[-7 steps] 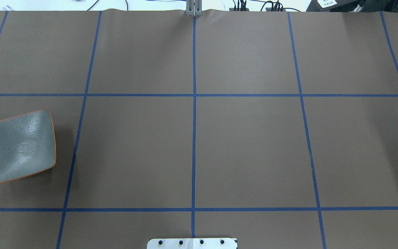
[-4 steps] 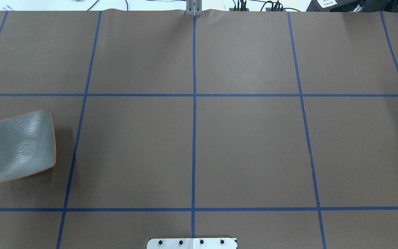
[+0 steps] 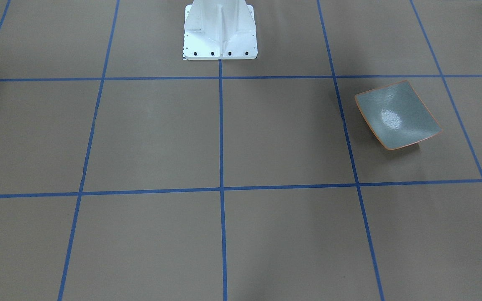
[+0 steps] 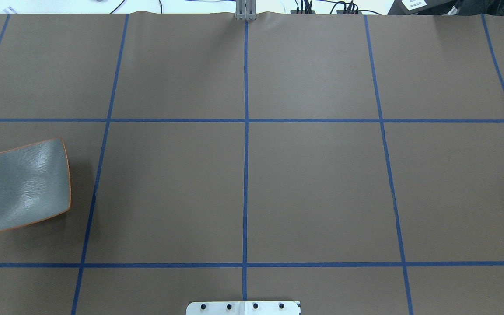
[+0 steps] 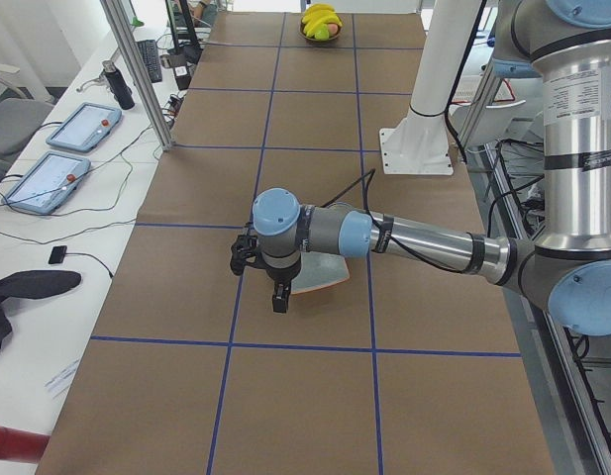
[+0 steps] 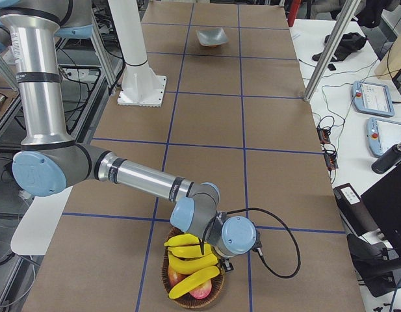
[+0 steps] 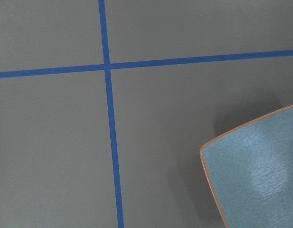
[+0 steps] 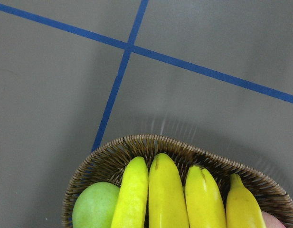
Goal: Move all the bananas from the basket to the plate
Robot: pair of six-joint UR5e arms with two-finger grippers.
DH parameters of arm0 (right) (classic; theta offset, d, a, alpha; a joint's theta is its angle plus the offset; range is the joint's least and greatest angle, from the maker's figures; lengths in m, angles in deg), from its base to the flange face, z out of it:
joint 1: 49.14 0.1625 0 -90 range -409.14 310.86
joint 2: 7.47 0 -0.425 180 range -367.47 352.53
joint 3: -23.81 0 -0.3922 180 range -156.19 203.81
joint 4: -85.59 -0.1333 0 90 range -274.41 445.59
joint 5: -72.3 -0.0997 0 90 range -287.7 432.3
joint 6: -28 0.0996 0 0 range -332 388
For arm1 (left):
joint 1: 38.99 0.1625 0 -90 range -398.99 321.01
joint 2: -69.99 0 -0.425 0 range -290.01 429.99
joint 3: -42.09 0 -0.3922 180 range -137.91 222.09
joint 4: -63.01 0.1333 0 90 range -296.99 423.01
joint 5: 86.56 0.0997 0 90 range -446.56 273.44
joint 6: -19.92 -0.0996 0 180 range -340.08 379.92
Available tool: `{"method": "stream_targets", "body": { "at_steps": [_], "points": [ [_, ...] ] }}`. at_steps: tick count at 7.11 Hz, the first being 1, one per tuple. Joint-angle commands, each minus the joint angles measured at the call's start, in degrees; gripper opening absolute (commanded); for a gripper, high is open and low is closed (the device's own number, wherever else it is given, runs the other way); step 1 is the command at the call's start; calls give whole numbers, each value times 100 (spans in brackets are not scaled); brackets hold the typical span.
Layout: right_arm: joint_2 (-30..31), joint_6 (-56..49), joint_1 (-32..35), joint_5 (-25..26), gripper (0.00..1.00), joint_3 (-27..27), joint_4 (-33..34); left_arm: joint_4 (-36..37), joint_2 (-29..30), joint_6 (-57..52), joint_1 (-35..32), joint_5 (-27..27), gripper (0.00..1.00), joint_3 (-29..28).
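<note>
The grey-green plate [image 4: 24, 186] with its orange rim lies bare at the table's left end, also seen in the front-facing view [image 3: 398, 115] and the left wrist view [image 7: 260, 185]. Several yellow bananas [image 8: 167, 199] lie side by side in a wicker basket [image 8: 132, 145] at the right end [image 6: 187, 286]. My left gripper [image 5: 277, 295] hangs high above the table, by the plate. My right gripper [image 6: 212, 252] hovers low over the bananas [image 6: 187, 259]. Both grippers show only in the side views, and both are open.
A green apple [image 8: 94, 209] and a red fruit [image 6: 200, 291] share the basket. The white robot base [image 3: 220, 37] stands at the middle of the table's near side. A bench with tablets [image 5: 82, 124] and a metal post [image 5: 137, 69] runs along the far side.
</note>
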Motion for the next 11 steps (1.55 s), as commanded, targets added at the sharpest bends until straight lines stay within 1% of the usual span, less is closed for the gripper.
{"method": "stream_targets", "body": {
  "at_steps": [1,2,4,5,6,7,11],
  "points": [
    [-31,-239,10,208,99,-259,-17,-1,0,0,0,-1,100,0],
    [-31,-301,10,461,99,-302,-26,-1,0,0,0,-1,100,9],
    [-48,-301,1,586,98,-373,-17,-1,0,0,0,-10,100,26],
    [-66,-284,1,665,97,-486,-139,-1,0,0,0,-10,100,35],
    [-57,-249,1,805,96,-740,-515,-1,0,0,0,-10,100,44],
    [-66,-240,1,824,95,-847,-640,-1,0,0,0,-10,100,61],
    [49,-248,1,824,89,-900,-659,-1,0,9,0,-10,100,123]
  ]
}}
